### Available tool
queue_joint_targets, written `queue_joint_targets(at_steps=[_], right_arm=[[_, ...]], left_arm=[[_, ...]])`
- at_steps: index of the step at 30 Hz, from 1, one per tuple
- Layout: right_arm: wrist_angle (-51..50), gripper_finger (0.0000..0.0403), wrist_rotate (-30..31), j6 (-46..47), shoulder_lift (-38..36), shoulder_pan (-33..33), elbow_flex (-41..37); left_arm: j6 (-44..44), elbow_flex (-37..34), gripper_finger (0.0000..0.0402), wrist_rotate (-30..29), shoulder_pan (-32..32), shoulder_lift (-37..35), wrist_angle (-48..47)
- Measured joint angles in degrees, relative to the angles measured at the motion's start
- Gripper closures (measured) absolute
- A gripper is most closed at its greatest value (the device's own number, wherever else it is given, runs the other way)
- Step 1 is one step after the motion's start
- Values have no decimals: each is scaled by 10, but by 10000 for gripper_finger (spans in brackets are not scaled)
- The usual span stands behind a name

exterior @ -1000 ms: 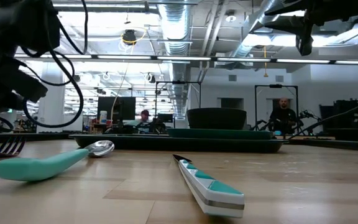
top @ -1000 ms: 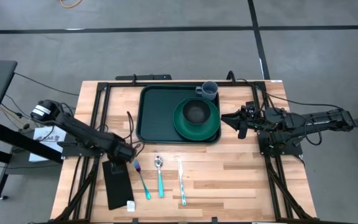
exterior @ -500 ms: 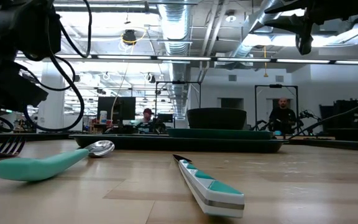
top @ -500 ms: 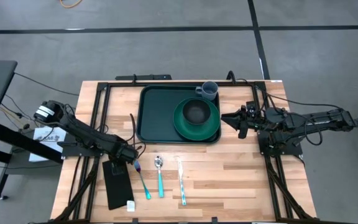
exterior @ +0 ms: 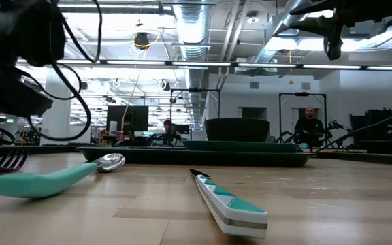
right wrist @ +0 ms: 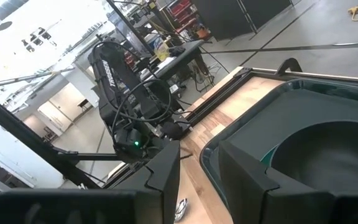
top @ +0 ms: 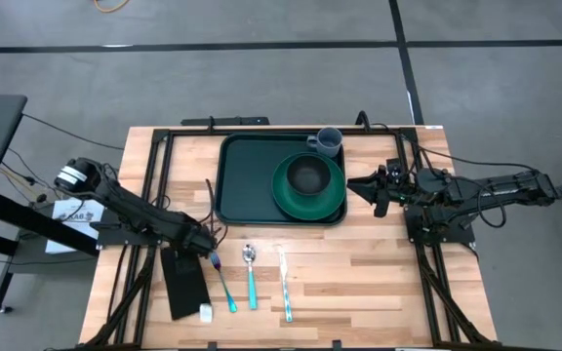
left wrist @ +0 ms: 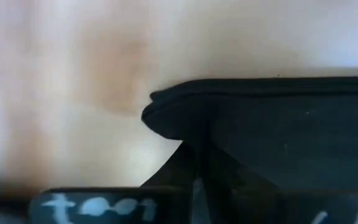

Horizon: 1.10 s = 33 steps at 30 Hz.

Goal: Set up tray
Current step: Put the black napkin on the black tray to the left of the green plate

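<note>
Tray [top: 261,180] sits at table's 12 o'clock, plate [top: 308,187] and bowl [top: 307,174] loaded. Left gripper [top: 201,246] low at 8 o'clock, clenched on black mat [top: 185,285], likely repositioning it. Right gripper [top: 359,184] at 3 o'clock, fingers released, waiting.

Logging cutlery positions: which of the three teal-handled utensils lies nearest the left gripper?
The teal-handled fork, leftmost of the three; its tines lie beside the left gripper, with the spoon and knife farther right.

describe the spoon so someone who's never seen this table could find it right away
Start at the big dark green tray at the far side of the wooden table. In front of it lie three teal-handled pieces side by side; the spoon is the middle one, between fork and knife. Only it has a round shiny bowl.
</note>
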Motion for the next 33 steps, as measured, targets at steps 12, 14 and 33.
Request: queue_joint_targets(at_steps=[12, 14, 33], right_arm=[[-2, 301, 0, 0, 0, 0, 0], [-5, 301, 0, 0, 0, 0, 0], [-5, 301, 0, -1, 0, 0, 0]], left_arm=[[21, 123, 401, -168, 22, 1, -157], [31, 142, 401, -192, 32, 1, -181], [265, 196, 401, -281, 207, 0, -42]])
